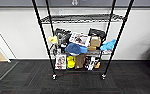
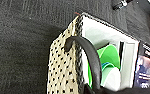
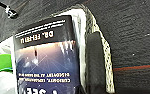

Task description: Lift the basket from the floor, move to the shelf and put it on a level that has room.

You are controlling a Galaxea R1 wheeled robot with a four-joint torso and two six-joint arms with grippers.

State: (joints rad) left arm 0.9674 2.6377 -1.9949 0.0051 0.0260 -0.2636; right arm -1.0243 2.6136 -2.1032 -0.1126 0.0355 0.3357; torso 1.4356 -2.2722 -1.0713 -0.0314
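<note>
Basket [image 2: 63,67] close beneath both wrist cameras, above dark carpet floor [image 2: 18,45] | holds green cups [image 2: 108,58], dark book [image 3: 47,57] | black handle [image 2: 91,58] arches over rim | grip state of either gripper: cannot tell | shelf [image 1: 81,18] ahead, lower tiers crowded.

A dark book [image 3: 47,57] with white lettering stands inside the woven basket [image 3: 104,52], beside something green [image 3: 1,63], above the dark grey carpet floor [image 3: 133,27].
</note>
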